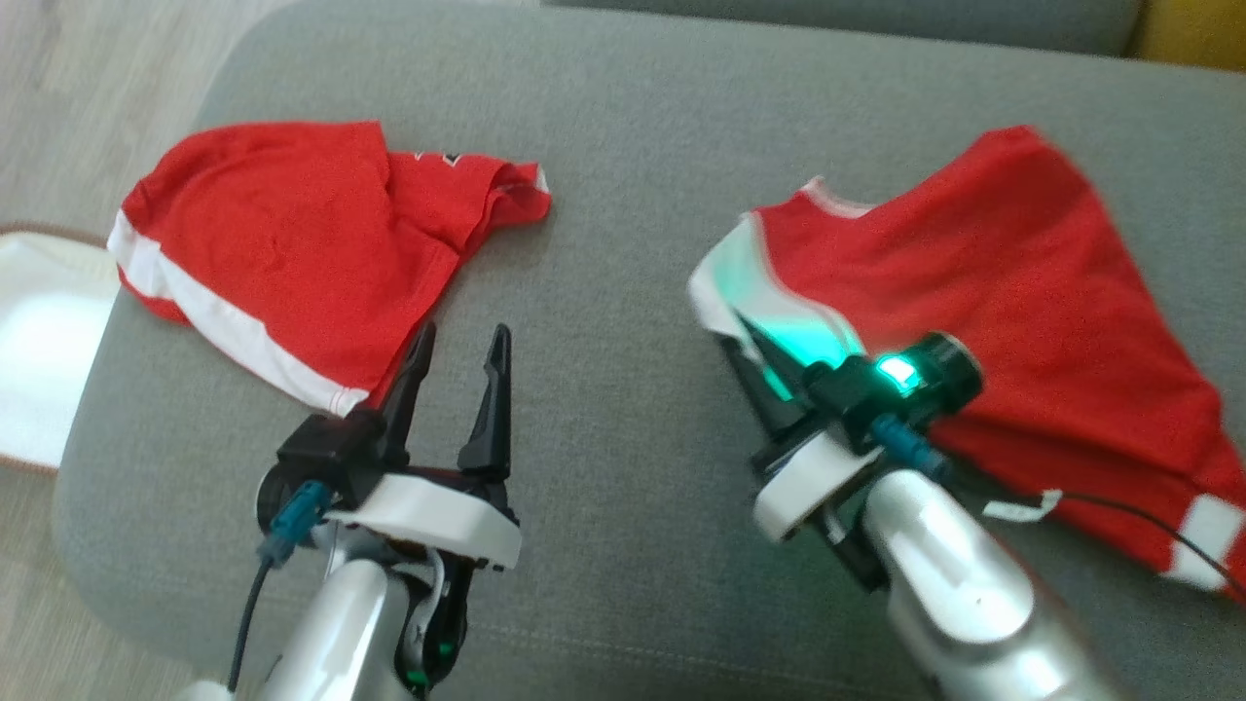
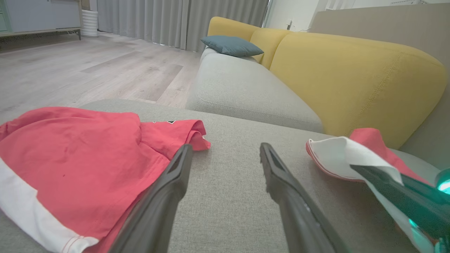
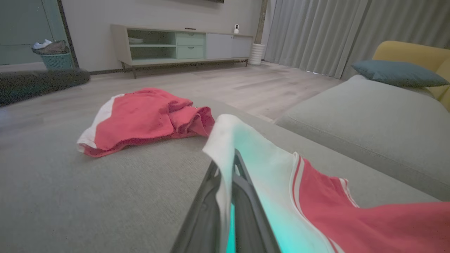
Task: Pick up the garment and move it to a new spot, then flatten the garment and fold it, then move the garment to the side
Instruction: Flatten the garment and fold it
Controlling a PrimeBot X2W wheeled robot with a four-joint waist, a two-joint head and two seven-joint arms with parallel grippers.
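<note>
Garment [image 1: 1022, 292] edge pinched in closed right gripper [image 3: 228, 165], left gripper [image 1: 462, 341] spread wide and empty at edge of second red garment [image 1: 282, 234] on grey cushion [image 1: 623, 195]

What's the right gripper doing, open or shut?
Shut on the right garment: the right gripper's fingers pinch its white edge between them, slightly raised off the grey cushion.

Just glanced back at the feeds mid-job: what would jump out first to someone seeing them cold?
Two red garments with white trim lie apart on the grey cushion: the left red garment bunched, the right red garment spread wider. The right pincer is shut on that one's white edge, under a green light at its wrist. The left pincer hangs open by the left garment's near corner.
</note>
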